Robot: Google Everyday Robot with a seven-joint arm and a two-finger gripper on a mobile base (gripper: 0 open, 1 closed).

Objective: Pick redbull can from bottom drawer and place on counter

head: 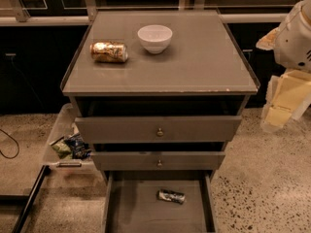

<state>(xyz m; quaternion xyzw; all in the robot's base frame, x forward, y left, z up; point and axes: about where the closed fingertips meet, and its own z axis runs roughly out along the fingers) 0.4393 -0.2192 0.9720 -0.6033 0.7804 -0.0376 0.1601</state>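
Note:
The redbull can [171, 196], slim, silver and dark blue, lies on its side on the floor of the bottom drawer [131, 208], right of its middle. The drawer is pulled out toward me. The counter [204, 62] is the glossy grey-brown top of the cabinet. My gripper [284, 103], yellowish under a white arm housing, hangs at the right edge of the view. It is beside the cabinet at about counter height, well away from the redbull can and holding nothing.
A gold-copper can [109, 52] lies on its side at the counter's left, next to a white bowl [155, 38]. The two upper drawers [159, 129] with brass knobs stand slightly ajar. A clear bin with snack bags [65, 142] sits on the floor to the left.

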